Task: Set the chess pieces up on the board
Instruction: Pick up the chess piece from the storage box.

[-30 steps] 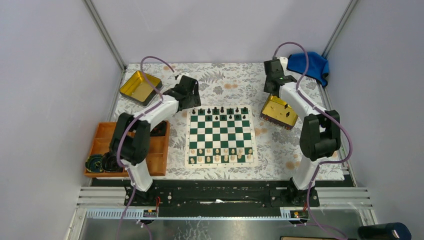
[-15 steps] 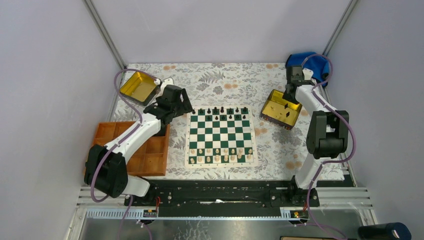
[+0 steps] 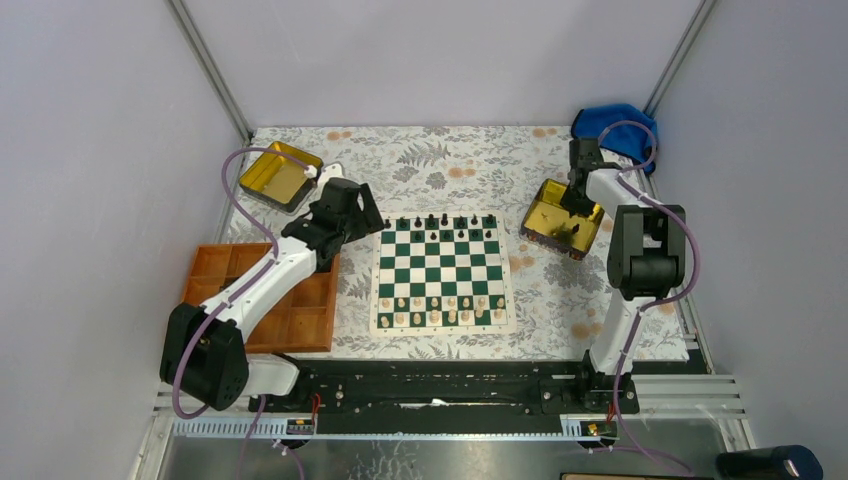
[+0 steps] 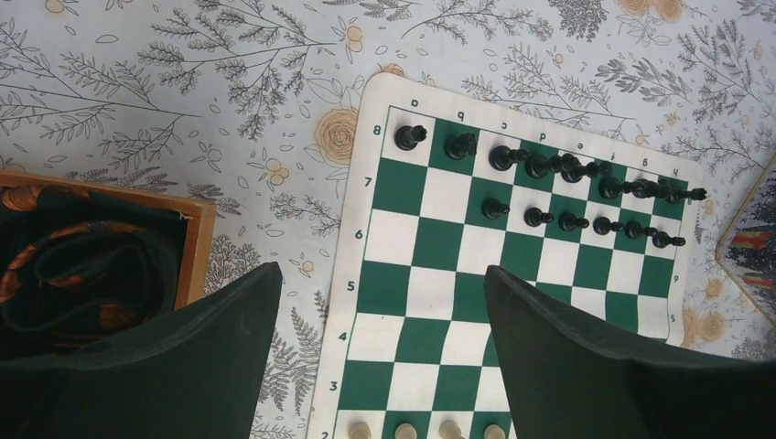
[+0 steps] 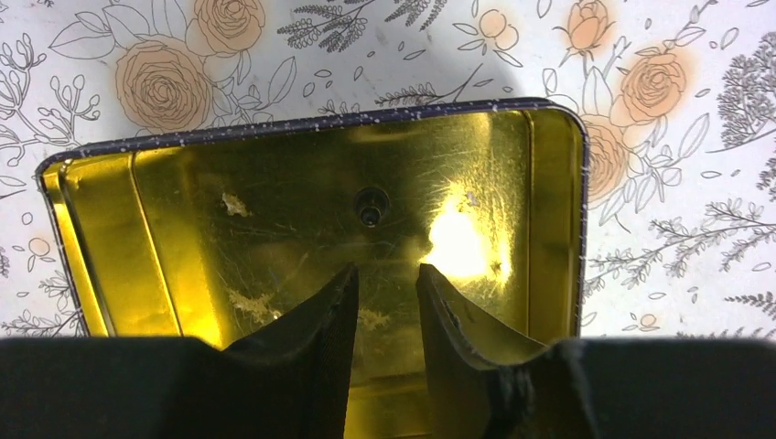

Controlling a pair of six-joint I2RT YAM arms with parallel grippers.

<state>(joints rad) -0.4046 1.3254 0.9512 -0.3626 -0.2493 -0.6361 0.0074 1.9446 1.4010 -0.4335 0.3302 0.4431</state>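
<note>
A square flat chessboard with dark green and white squares and a cream border [image 3: 442, 275] lies in the middle of a floral-patterned tablecloth [image 3: 450, 160]. Small black chess pieces [image 4: 540, 166] stand in two rows along the board's far edge, a full-looking back row with a shorter row of pawns in front of it. Cream-coloured pieces [image 3: 440, 308] fill the two near rows.

The left gripper [image 4: 382, 273] hovers above the board's left edge. Its jaws are spread wide and hold nothing. On the left sits an orange wooden compartment tray [image 3: 300, 310], with a dark bundle [image 4: 82, 274] in one compartment. An open gold metal tin [image 3: 278, 172] sits at the far left.

The right gripper [image 5: 386, 270] points down into a second shiny gold rectangular tin [image 5: 183, 229], which lies to the right of the board. Its fingers are slightly apart, with a narrow gap and nothing between them. One small black piece [image 5: 371, 208] rests on the tin's floor just beyond the fingertips, untouched. A crumpled blue cloth [image 3: 610, 122] lies in the far right corner.
</note>
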